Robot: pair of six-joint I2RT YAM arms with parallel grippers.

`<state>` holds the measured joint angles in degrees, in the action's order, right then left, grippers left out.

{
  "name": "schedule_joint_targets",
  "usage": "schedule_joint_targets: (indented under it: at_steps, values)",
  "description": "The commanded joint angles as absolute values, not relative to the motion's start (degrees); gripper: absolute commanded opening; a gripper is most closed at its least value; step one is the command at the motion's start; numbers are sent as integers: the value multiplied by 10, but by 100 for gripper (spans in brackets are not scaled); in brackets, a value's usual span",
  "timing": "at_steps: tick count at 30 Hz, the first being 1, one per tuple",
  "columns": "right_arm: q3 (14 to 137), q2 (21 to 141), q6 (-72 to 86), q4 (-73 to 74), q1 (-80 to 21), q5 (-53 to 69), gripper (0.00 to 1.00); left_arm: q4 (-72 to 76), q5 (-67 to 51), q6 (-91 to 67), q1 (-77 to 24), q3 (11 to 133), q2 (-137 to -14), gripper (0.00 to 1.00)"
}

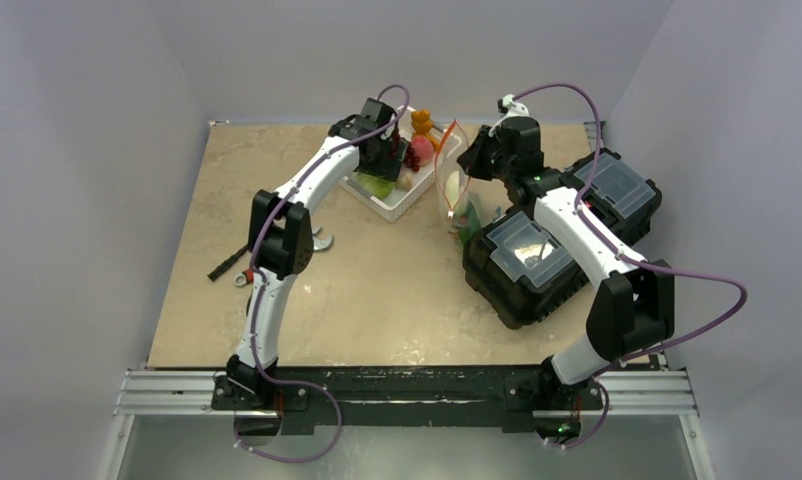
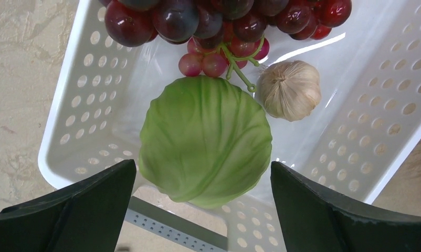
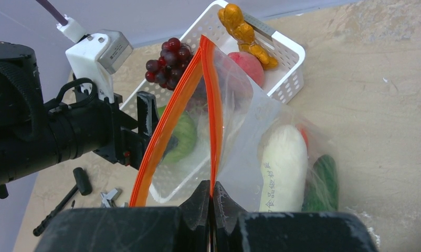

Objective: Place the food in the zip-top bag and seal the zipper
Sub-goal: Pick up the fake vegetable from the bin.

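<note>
My left gripper (image 2: pixel 203 210) is open above the white slotted basket (image 2: pixel 82 105), its fingers standing wide on either side of the light green cabbage (image 2: pixel 206 144). Beyond the cabbage lie red and dark grapes (image 2: pixel 198 18) and a pale garlic-like bulb (image 2: pixel 290 89). My right gripper (image 3: pixel 211 191) is shut on the red-orange zipper (image 3: pixel 213 105), holding the zip-top bag (image 3: pixel 250 131) upright with its mouth spread open beside the basket. Inside the bag are a white oval piece (image 3: pixel 284 163) and a dark green cucumber (image 3: pixel 321 181). A peach (image 3: pixel 248 65) and an orange ginger-like root (image 3: pixel 245 34) rest in the basket.
Two black toolboxes (image 1: pixel 527 265) (image 1: pixel 617 190) sit to the right of the bag, under my right arm. A wrench (image 1: pixel 322 242) and a black mallet (image 1: pixel 227 265) lie on the table to the left.
</note>
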<state>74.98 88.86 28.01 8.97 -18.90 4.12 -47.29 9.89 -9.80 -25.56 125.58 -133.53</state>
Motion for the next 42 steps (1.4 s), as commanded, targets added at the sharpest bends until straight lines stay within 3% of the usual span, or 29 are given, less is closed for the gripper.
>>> schedule_joint_targets:
  at_steps: [1, 16, 18, 23, 27, 33, 36, 42]
  values:
    - [762, 886, 274, 62, -187, 53, 0, -417, 104, -109, -257, 1259, -1315, 100]
    - [765, 891, 272, 60, -186, 61, 0, -476, 87, -112, -258, 1269, -1365, 100]
    - [764, 890, 272, 60, -187, 61, 0, -482, 87, -109, -258, 1275, -1375, 96]
    - [763, 887, 272, 58, -187, 61, 0, -473, 80, -92, -258, 1290, -1372, 75]
    - [761, 884, 272, 57, -187, 61, 0, -458, 65, -81, -258, 1302, -1341, 44]
    - [756, 877, 273, 54, -187, 61, 0, -447, 48, -73, -257, 1314, -1304, 7]
    - [753, 875, 273, 53, -187, 61, 0, -453, 39, -77, -258, 1320, -1282, 0]
    - [753, 877, 272, 50, -187, 60, 0, -459, 15, -85, -257, 1298, -1186, 0]
